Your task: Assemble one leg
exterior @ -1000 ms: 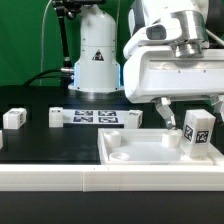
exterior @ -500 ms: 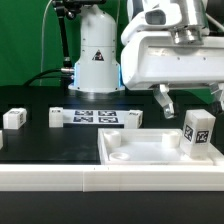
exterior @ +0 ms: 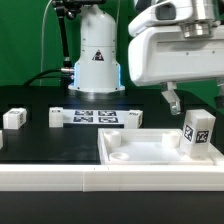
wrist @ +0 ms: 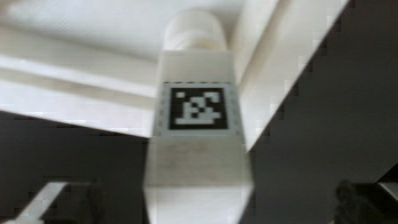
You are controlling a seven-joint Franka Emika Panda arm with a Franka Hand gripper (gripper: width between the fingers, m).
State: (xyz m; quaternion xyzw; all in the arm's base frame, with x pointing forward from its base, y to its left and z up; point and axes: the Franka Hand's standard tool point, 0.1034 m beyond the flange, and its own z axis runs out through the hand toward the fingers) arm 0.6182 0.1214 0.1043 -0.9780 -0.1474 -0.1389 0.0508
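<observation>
The leg (exterior: 199, 132), a small white post with square marker tags, stands upright in the corner of the large white panel (exterior: 145, 152) at the exterior view's right. My gripper (exterior: 195, 99) hangs above it, open and empty, with the fingertips about level with the leg's top. In the wrist view the leg (wrist: 196, 120) fills the middle, its tag facing the camera. It stands between the two fingers (wrist: 50, 204), which do not touch it. The panel (wrist: 71, 70) lies behind it.
Another small tagged white post (exterior: 14, 118) stands on the black table at the exterior view's left. The marker board (exterior: 95, 117) lies in the middle, in front of the robot's white base (exterior: 97, 60). A white ledge (exterior: 60, 180) runs along the front.
My gripper has risen straight up from the leg. It was around the leg's top a second ago and its fingertips are now about level with it. The leg has stayed upright in the panel.
</observation>
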